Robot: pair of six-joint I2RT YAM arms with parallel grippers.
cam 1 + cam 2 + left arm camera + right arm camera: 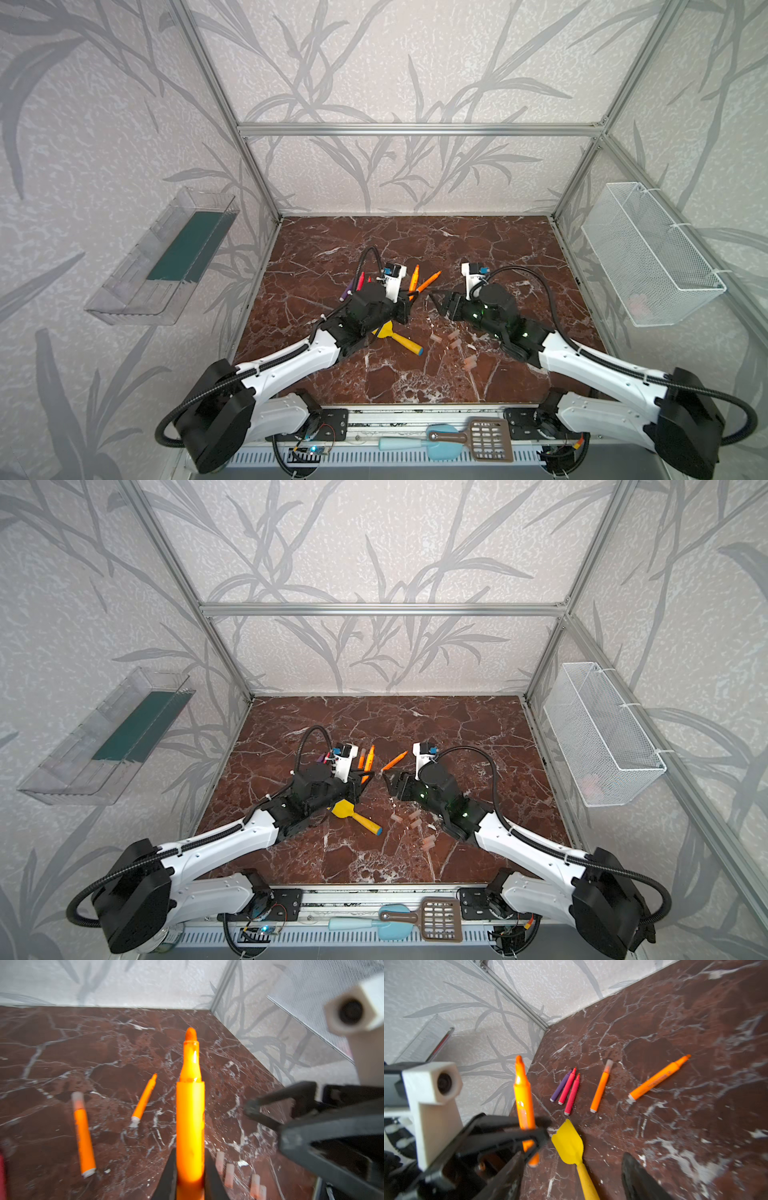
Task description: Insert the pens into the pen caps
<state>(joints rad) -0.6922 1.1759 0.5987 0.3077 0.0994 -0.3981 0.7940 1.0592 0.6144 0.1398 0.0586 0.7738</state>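
My left gripper (190,1154) is shut on an orange pen (190,1115) whose bare tip points away from the wrist; it shows in the right wrist view too (524,1097). My right gripper (572,1155) stands open and empty, just right of it in both top views (436,301) (388,779). On the marble lie an orange pen with a cap on its tip (600,1088), a bare orange pen (658,1080), two pinkish-red pens (570,1091) and a purple pen (560,1086). Several loose pen caps (453,338) (229,1175) lie near the right arm.
A yellow toy shovel (395,334) lies under the left wrist. A wire basket (652,253) hangs on the right wall and a clear tray (162,257) on the left wall. A blue spatula (440,446) and a brown slotted scoop (490,440) rest on the front rail.
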